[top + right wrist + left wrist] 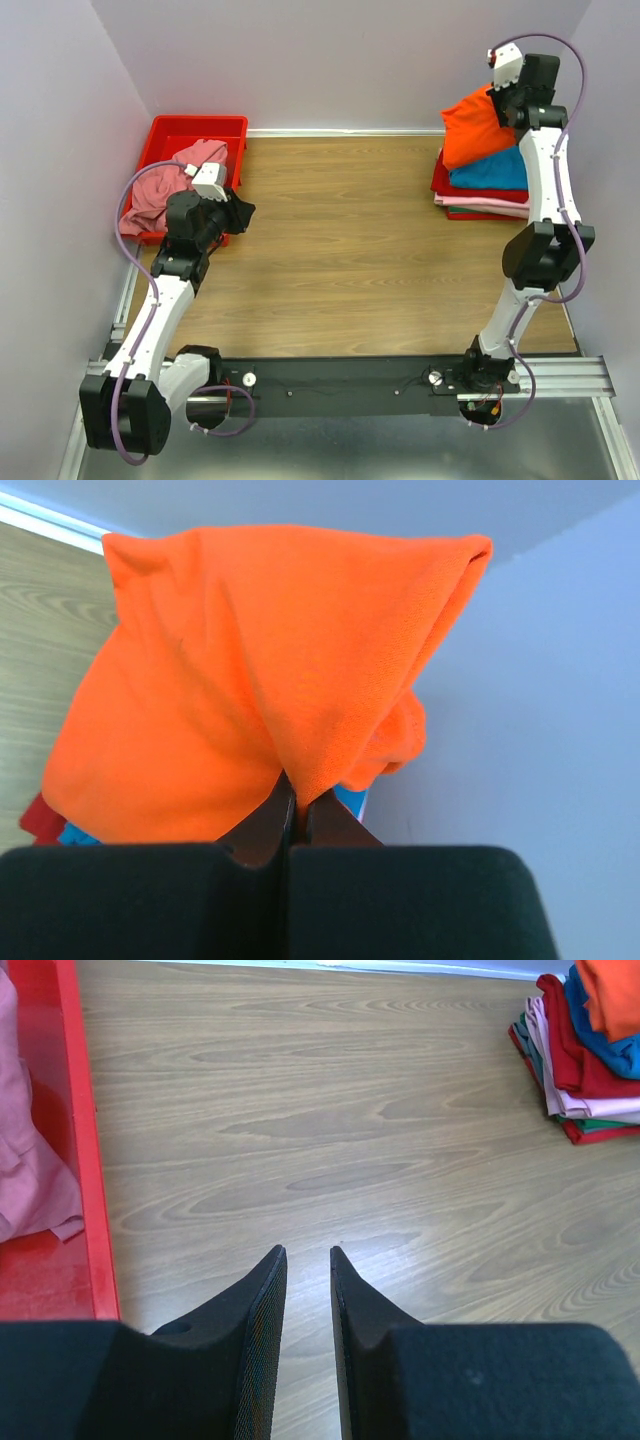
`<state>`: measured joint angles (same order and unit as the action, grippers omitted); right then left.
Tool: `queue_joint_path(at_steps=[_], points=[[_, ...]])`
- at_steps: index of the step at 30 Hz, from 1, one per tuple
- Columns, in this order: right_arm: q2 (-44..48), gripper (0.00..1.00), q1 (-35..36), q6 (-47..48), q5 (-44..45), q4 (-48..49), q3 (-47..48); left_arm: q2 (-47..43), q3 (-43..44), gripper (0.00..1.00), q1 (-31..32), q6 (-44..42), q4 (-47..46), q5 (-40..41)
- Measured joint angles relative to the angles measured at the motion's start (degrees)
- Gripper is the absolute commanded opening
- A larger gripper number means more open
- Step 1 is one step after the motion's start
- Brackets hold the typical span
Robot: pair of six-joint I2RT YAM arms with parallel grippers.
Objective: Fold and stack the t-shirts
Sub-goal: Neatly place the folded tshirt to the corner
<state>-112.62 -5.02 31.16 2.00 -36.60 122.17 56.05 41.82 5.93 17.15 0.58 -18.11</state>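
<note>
From above and behind over the whole table (340, 250), low from left wrist toward the same stack (585, 1070), close from right wrist on its orange t-shirt (230, 680).

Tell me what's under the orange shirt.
A folded stack: a teal blue shirt directly below, then a red layer and a pale pink layer. The orange shirt hides the stack's back part.

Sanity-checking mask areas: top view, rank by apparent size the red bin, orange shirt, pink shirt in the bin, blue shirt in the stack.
1. red bin
2-3. pink shirt and orange shirt: too close to rank; left arm covers part of the pink.
4. blue shirt: only an edge strip shows.
</note>
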Motion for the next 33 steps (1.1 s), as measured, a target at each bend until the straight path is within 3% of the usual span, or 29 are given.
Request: queue_joint_path(at_steps=[15, 33], points=[[-2.25, 0.00, -7.41, -0.02, -2.67, 0.04, -2.69, 0.50, 0.00, 0.32, -0.35, -0.04, 0.00, -1.01], [-9.16, 0.08, -8.52, -0.09, -3.32, 1.75, -2.71, 1.11, 0.00, 0.32, -0.59, -0.04, 0.00, -1.05]])
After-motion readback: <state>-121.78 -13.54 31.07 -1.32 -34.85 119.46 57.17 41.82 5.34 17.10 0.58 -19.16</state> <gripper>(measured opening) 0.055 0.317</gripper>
